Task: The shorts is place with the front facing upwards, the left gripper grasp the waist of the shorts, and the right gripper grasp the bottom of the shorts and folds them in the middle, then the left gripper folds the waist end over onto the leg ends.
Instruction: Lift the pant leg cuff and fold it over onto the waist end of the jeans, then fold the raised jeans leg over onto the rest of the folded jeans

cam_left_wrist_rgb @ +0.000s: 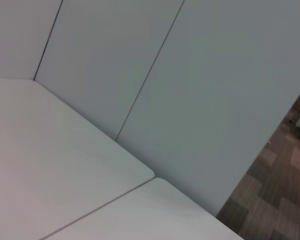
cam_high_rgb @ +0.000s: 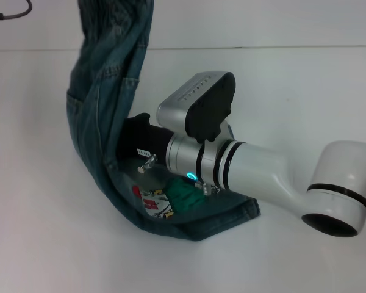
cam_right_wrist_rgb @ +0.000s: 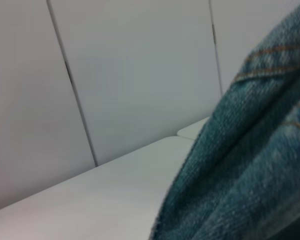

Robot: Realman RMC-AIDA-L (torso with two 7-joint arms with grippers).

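The shorts (cam_high_rgb: 104,116) hang as a tall curtain of teal denim rising out of the top of the head view, while their lower part curls down onto the white table (cam_high_rgb: 43,244) and ends in a folded edge lying flat. Inside that curl, on the face turned toward the camera, the colourful print (cam_high_rgb: 161,201) shows, with a green patch beside it. The right gripper (cam_high_rgb: 134,143) reaches into the curl from the shorts' right side; its black end is buried against the denim, so I cannot tell how far its fingers are spread or whether they have cloth between them. Its white forearm (cam_high_rgb: 262,177) stretches away from the shorts toward the right edge of the view. The right wrist view shows only denim with orange stitching close up, plus table and wall panels (cam_right_wrist_rgb: 140,75) beyond. The left gripper is nowhere visible; its wrist view shows table, wall and some floor, though something above the frame must be holding the shorts up. My reading: step 1, the lengthwise fold in the middle, is under way, with the garment lifted. Next, the raised end needs lowering over the lying part so the edges meet squarely; the waist-over-legs fold is not yet begun.
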